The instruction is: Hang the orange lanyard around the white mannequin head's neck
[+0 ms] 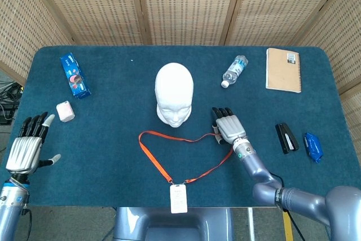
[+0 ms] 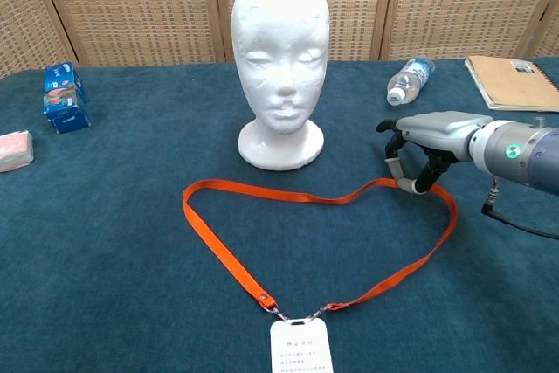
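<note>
The white mannequin head [image 1: 174, 93] [image 2: 279, 50] stands upright mid-table, facing me. In front of it the orange lanyard [image 1: 155, 157] [image 2: 218, 238] lies in a loop on the blue cloth, its white badge [image 1: 178, 198] [image 2: 299, 347] at the near edge. My right hand [image 1: 228, 127] [image 2: 428, 137] is over the loop's far right corner, fingers curled down, and pinches the strap there between thumb and a finger. My left hand [image 1: 25, 148] hovers at the table's left edge with its fingers spread and nothing in it; the chest view does not show it.
A water bottle [image 1: 234, 70] [image 2: 410, 80] and a brown notebook [image 1: 283, 69] [image 2: 511, 82] lie at the back right. A black stapler [image 1: 286, 137] and a blue packet [image 1: 313, 147] sit right of my right hand. A blue pack [image 1: 74, 75] and a small pink-white item [image 1: 65, 111] lie at the left.
</note>
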Available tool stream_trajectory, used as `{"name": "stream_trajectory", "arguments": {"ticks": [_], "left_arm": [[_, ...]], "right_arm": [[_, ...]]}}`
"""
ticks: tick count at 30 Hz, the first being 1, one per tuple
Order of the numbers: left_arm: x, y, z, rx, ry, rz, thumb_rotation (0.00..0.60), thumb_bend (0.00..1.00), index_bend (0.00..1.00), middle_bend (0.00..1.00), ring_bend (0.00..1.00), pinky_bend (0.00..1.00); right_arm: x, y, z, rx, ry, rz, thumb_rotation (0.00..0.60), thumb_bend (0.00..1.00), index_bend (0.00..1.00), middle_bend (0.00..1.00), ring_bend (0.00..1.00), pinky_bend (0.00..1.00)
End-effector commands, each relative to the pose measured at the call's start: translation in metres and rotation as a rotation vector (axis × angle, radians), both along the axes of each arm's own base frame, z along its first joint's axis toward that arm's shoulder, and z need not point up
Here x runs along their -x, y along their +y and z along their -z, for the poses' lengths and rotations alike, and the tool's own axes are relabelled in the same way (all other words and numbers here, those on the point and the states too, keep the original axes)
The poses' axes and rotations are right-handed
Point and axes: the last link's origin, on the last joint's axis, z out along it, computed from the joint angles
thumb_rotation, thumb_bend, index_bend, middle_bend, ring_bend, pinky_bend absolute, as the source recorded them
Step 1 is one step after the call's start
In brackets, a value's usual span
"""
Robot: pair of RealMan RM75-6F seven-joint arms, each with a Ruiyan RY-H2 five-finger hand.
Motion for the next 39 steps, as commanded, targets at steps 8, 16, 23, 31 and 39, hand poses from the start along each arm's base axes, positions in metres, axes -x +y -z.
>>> {"name": "stream_trajectory", "arguments": {"ticks": [8, 16, 23, 31, 39], "left_arm": [[-0.052, 0.07, 0.062, 0.209, -0.053, 0.153, 0.6, 0.16, 0.02, 0.0, 0.0, 0.0], [-0.097, 0.116, 0.126, 0.366, -0.035, 0.21, 0.6, 0.24, 0.2, 0.0, 0.0, 0.0], [-0.118, 0.128, 0.153, 0.399, -0.036, 0.21, 0.6, 0.35, 0.26, 0.0, 0.0, 0.0], [-0.135, 0.134, 0.176, 0.428, -0.011, 0.212, 0.6, 0.39, 0.36, 0.0, 0.0, 0.0], [-0.137, 0.133, 0.19, 0.442, -0.016, 0.182, 0.6, 0.43, 0.42, 0.0, 0.0, 0.0]], "right_arm": [[-0.002, 0.01, -0.018, -0.003, -0.061, -0.02, 0.6, 0.7, 0.74, 0.01, 0.0, 0.0], [-0.003, 0.012, -0.026, -0.004, -0.072, -0.035, 0.6, 0.7, 0.74, 0.01, 0.0, 0.0], [0.0, 0.013, -0.028, -0.009, -0.068, -0.032, 0.6, 0.7, 0.74, 0.01, 0.0, 0.0], [0.0, 0.013, -0.029, -0.011, -0.066, -0.039, 0.6, 0.7, 0.74, 0.02, 0.0, 0.0], [0.0, 0.013, -0.029, -0.015, -0.069, -0.043, 0.6, 0.7, 0.74, 0.02, 0.0, 0.0]]}}
